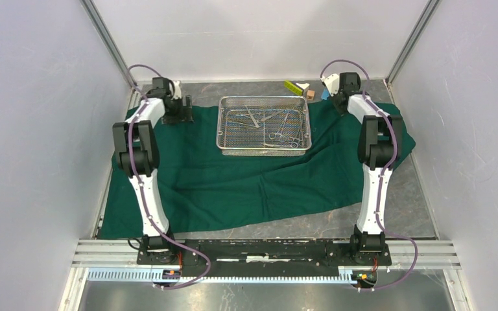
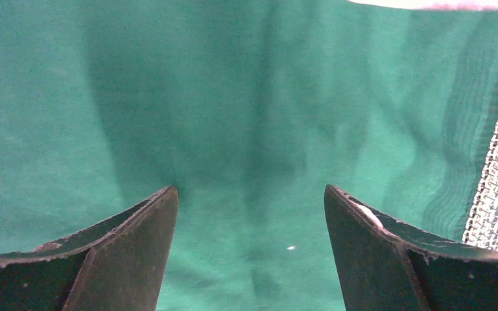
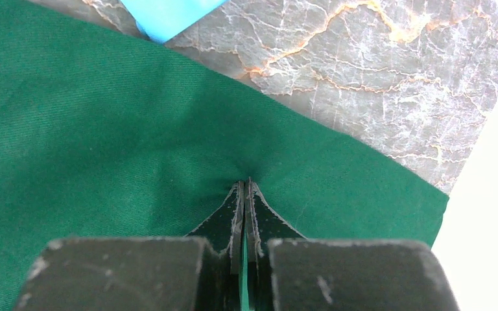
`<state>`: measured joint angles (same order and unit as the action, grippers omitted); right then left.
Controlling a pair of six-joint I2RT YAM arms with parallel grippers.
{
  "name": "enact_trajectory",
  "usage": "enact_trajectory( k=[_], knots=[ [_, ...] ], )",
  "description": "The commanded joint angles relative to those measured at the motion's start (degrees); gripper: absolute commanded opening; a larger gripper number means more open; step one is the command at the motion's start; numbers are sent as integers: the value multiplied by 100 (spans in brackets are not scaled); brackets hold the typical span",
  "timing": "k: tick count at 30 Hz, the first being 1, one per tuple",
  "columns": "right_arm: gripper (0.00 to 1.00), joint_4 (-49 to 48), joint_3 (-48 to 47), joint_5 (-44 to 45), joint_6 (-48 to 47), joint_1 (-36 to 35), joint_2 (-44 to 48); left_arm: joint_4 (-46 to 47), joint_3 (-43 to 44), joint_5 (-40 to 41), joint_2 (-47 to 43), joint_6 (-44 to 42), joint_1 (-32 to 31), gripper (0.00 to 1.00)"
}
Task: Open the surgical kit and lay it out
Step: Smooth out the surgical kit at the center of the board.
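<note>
The left hand [image 2: 249, 194] hangs low over the green cloth [image 1: 233, 188] at its far left corner, its 2 fingers spread wide apart with nothing between them and the tray's mesh wall just to its right. The right hand [image 3: 245, 184] is at the far right corner, its fingers pressed together on a small pinched fold of the cloth, close to the cloth's edge where the marbled surface [image 3: 363, 78] shows, with a blue block [image 3: 168, 13] nearby. The cloth lies opened out across the surface, with the wire tray [image 1: 264, 153] resting on its far middle and the steel tools [image 1: 279, 133] lying inside the tray. The near edge looks uneven and rumpled, so the step appears to be smoothing the cloth flat. To do this well, the right hand should probably draw its corner outward and low, gently enough that the tray does not slide. The left hand would help by gripping its own corner to hold tension.
</note>
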<state>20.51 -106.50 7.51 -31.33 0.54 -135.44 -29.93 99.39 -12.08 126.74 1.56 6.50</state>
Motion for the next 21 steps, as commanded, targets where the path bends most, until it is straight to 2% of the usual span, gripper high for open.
enact_trajectory(
  k=[1, 4, 9, 14, 21],
  knots=[
    [2, 625, 325, -261, 16, 29, 94, -91, 291, 640, 55, -591, -309, 88],
    [2, 599, 430, -268, -25, 28, 164, -322, 582, 833, 327, -674, -393, 84],
    [2, 581, 531, -293, -61, 27, 252, -557, 818, 1033, 599, -807, -416, 72],
    [2, 577, 559, -308, -74, 28, 297, -852, 1047, 905, 775, -858, -418, 61],
    [1, 594, 589, -316, -92, 29, 367, -1263, 1401, 754, 1093, -847, -421, 37]
  ],
)
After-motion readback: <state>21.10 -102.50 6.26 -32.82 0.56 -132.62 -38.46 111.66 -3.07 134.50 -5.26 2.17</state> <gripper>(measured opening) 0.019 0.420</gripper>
